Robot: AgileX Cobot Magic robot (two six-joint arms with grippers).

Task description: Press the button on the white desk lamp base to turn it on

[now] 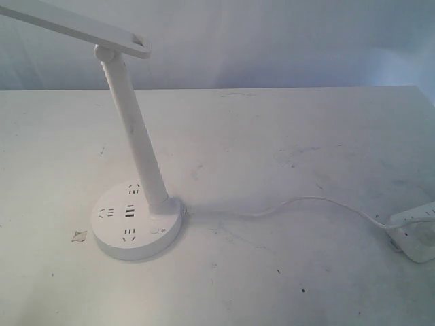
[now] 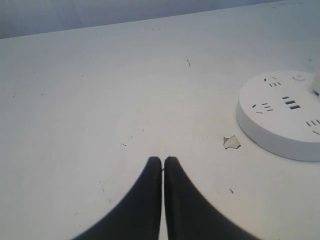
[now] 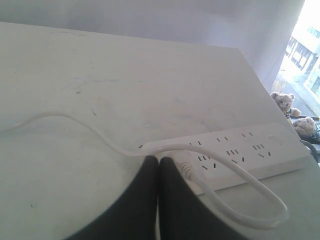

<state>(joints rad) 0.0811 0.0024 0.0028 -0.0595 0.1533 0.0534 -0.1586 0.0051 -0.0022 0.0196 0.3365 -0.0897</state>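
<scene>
The button [image 2: 299, 77] sits well apart from the clenched left gripper [image 2: 163, 161] (right gripper [image 3: 158, 160] likewise clenched); the press is apparently not yet done.

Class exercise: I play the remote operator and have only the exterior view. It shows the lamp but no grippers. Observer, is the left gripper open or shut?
Observer: The left gripper is shut, fingertips together, above bare table.
Operator: Is it touching the lamp base?
Observer: No. The white desk lamp base sits apart from it, and nothing touches the button.
Operator: And the right gripper?
Observer: The right gripper is shut too, above the cord beside the power strip.
</scene>
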